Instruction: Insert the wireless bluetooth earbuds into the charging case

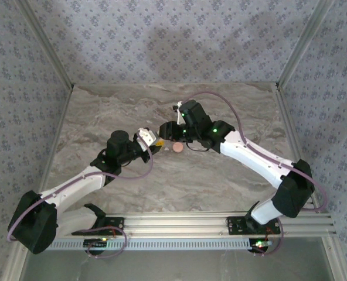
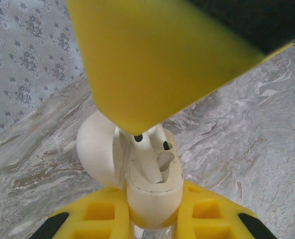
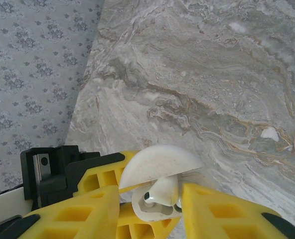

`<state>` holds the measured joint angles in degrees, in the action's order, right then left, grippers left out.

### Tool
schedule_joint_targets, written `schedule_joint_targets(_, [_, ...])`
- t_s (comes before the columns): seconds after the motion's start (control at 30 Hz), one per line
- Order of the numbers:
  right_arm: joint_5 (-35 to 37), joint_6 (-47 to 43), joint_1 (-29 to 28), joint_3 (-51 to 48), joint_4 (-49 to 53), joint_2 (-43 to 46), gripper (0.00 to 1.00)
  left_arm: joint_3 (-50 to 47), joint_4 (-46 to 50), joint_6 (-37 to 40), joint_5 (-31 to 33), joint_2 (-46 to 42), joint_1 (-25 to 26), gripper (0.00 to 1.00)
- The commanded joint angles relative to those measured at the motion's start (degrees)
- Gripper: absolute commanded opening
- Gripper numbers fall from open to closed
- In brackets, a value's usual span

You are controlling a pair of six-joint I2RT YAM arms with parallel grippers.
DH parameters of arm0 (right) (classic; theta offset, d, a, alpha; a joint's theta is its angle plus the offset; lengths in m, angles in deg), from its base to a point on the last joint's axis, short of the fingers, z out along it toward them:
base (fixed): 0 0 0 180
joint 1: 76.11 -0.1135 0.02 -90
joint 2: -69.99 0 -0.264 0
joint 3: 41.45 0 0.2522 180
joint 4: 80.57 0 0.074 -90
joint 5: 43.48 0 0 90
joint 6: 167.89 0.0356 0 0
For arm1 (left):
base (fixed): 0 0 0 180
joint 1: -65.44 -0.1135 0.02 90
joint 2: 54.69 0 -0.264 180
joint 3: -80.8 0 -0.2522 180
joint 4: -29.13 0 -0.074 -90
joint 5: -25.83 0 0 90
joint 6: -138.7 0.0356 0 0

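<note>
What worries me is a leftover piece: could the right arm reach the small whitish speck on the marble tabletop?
Probably yes: the whitish speck is only a patch of the marble near the right gripper, nothing between, which straddles the white case.

The charging case (image 2: 155, 194) sits in the left gripper (image 2: 152, 219) above the middle of the table (image 1: 220, 181), its lid (image 2: 95, 149) swung open to one side and one earbud (image 2: 148, 162) in it. The right gripper (image 3: 155, 211) reaches in from behind and to the right, with a finger on either side of the case. A puck (image 1: 177, 147) lies on the table just in front of them, and a whitish patch of the marble lies just beside it.
</note>
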<state>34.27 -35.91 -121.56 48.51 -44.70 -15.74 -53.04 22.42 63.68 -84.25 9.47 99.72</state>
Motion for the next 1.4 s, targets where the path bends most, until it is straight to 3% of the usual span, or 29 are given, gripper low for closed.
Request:
schedule_joint_targets(0.0, [1.32,-1.28,-0.65,1.97,2.12,-0.80,0.37,0.55,-0.63,-0.03,-0.40,-1.41,0.42,0.14])
schedule_joint_targets(0.67, [6.35,-3.79,-2.55,6.24,8.81,-4.39,0.29,0.52,-0.18,0.05,0.13,-2.37,0.41,0.13])
schedule_joint_targets(1.37, [9.81,-8.79,-3.15,2.50,4.66,0.67,0.18,0.40,0.35,0.40,0.59,-2.39,0.43,0.13])
